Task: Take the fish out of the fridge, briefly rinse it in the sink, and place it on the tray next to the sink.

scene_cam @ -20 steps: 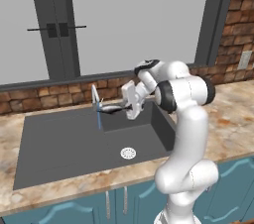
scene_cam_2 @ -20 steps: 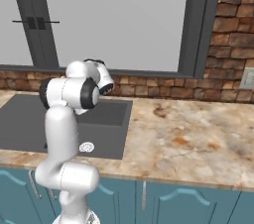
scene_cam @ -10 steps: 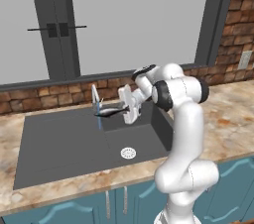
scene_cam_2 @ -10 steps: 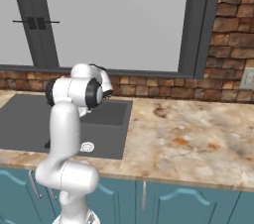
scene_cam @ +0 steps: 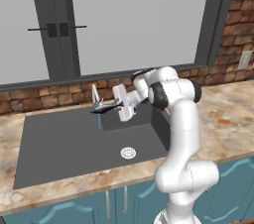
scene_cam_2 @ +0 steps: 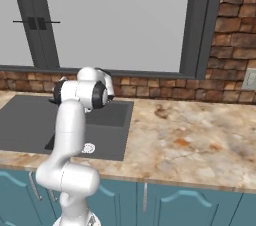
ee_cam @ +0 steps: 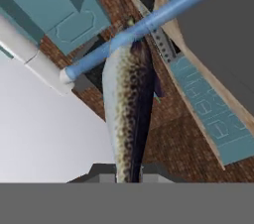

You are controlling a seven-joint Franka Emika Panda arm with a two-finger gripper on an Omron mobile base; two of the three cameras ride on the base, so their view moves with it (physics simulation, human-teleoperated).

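From the left, the fish (scene_cam: 105, 109) hangs over the sink (scene_cam: 59, 143). The hand view shows the fingers (ee_cam: 128, 172) pinching its spotted body under blue water (ee_cam: 163, 12).

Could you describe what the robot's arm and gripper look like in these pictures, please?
The arm is glossy white, built of rounded tubular links with bulbous joints; dark grey to black bands and caps mark the joints, plainest at the elbow in both base views. No cables are visible. The gripper is a blocky white hand, and the hand view shows two small dark grey fingertips.
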